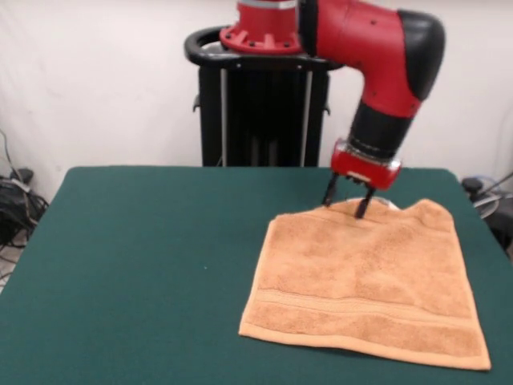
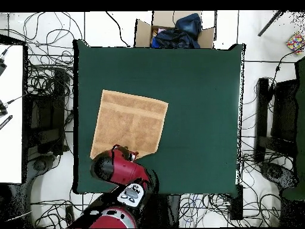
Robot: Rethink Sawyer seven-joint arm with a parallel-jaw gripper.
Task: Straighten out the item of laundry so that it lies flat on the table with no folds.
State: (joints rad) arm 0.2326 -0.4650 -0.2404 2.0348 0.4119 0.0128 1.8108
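Observation:
The item of laundry (image 1: 365, 281), an orange-tan towel with a woven band near its front edge, lies spread on the right part of the green table (image 1: 144, 265). Its far edge is slightly humped and uneven, and a small white bit (image 1: 385, 201) peeks out behind it. My gripper (image 1: 345, 200) stands at that far edge with its two dark fingers apart, the tips touching down on the cloth. In the overhead view the towel (image 2: 131, 119) lies toward the table's (image 2: 202, 107) left side, and the red arm (image 2: 119, 168) hides its near edge and the gripper.
A cardboard box (image 2: 173, 31) holding dark cloth stands past the table's top edge in the overhead view. Cables cover the floor on all sides. A white surface (image 2: 11, 113) stands at the left, and dark stands (image 2: 280, 125) at the right.

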